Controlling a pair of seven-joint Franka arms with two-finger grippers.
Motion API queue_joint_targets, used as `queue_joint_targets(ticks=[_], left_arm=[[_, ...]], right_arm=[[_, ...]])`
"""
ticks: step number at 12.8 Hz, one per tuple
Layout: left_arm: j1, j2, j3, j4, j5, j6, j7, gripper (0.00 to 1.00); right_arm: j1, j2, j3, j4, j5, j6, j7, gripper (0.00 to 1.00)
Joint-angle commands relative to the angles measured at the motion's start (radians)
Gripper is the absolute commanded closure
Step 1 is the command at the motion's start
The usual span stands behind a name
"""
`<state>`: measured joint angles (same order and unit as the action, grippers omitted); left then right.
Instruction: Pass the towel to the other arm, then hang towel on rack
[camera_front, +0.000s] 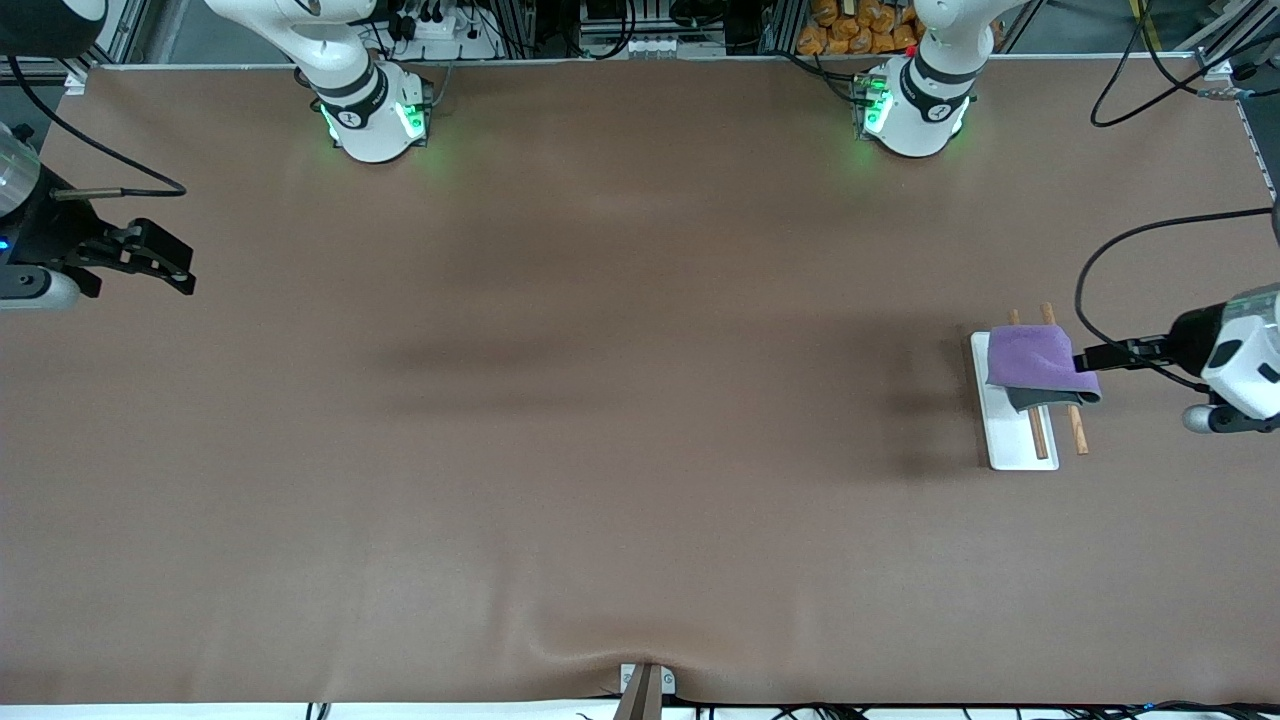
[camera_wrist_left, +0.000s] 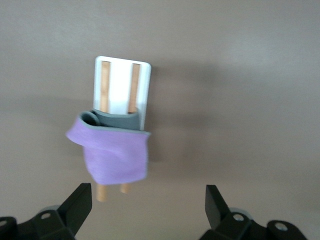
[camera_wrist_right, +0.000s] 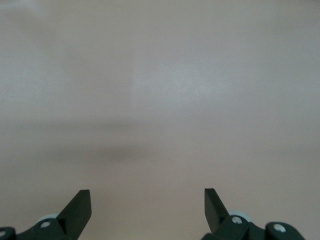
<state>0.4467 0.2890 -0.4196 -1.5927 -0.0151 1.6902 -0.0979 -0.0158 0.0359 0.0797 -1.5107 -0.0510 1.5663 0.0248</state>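
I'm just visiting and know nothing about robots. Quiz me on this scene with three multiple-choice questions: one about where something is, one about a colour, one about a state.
1. Where is the towel?
A. draped over the rack's wooden rods
B. flat on the table by the right arm's base
C. hanging from the right gripper

2. What colour is the towel's upper face?
A. green
B. purple
C. orange

3. How does the left gripper stand?
A. shut on the towel
B. shut on a rod
C. open, holding nothing

Answers: 1 A, the cloth lies across both rods; 2 B, purple with a grey underside; 3 C, its fingers stand apart, clear of the towel.
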Motion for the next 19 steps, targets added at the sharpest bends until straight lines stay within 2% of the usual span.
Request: queue_joint_targets(ticks=[1, 5, 12, 19], left_arm=[[0.007, -0.053, -0.08, 0.004, 0.021, -0.047, -0.132, 0.0], [0.007, -0.099, -0.133, 0.005, 0.026, -0.067, -0.198, 0.0], [0.007, -0.12, -0.209, 0.135, 0.069, -0.164, -0.192, 0.0], [0.007, -0.197, -0.223, 0.146, 0.07, -0.173, -0.195, 0.0]], right_arm=[[-0.006, 0.016, 0.0, 0.041, -0.009, -0.029, -0.009, 0.0], [-0.012, 0.016, -0.003, 0.041, -0.009, -0.035, -0.011, 0.0], [-0.012, 0.016, -0.003, 0.041, -0.007, -0.035, -0.009, 0.0], [-0.02, 0.016, -0.003, 0.041, -0.007, -0.035, -0.009, 0.0]])
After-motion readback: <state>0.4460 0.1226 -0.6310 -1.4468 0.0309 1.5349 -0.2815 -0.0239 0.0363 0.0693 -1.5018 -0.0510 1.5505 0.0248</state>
